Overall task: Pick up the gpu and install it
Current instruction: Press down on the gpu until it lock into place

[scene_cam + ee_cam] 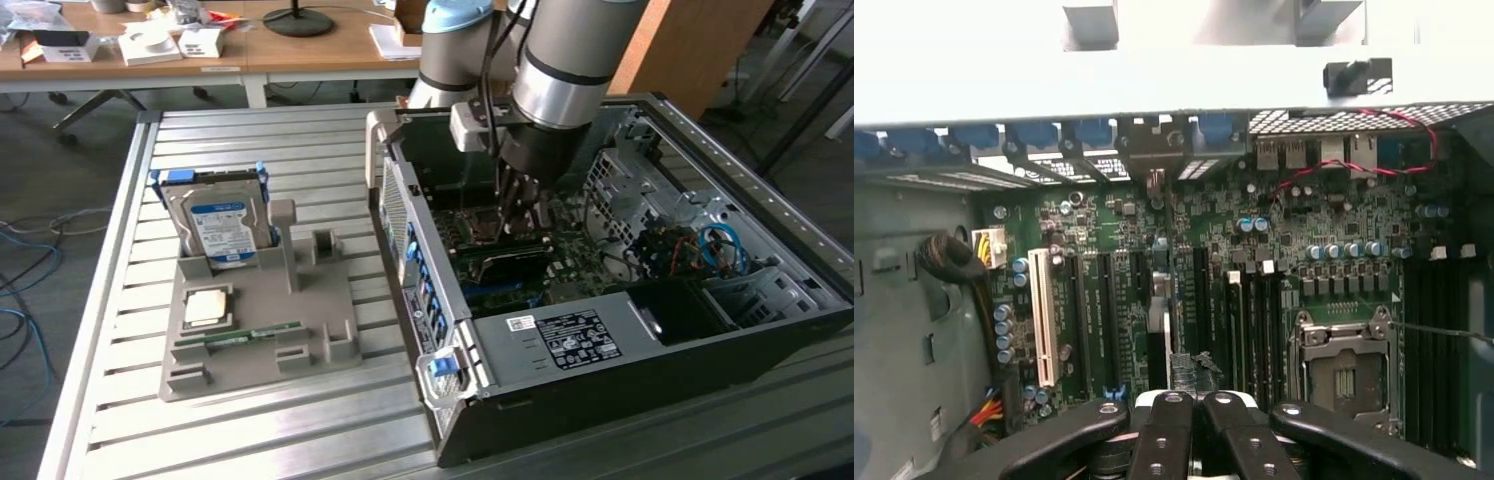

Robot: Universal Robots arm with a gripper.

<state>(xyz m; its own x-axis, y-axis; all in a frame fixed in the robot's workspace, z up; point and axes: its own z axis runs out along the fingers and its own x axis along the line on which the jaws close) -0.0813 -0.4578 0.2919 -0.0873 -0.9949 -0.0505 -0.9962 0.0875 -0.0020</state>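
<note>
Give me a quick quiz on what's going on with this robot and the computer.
1. True or false: the hand is reaching into the open computer case.
2. What stands upright at the back of the grey tray? A) hard drive B) keyboard C) fan
3. Which slim green part lies flat near the tray's front?

Key: 1 true; 2 A; 3 the memory stick.
</note>
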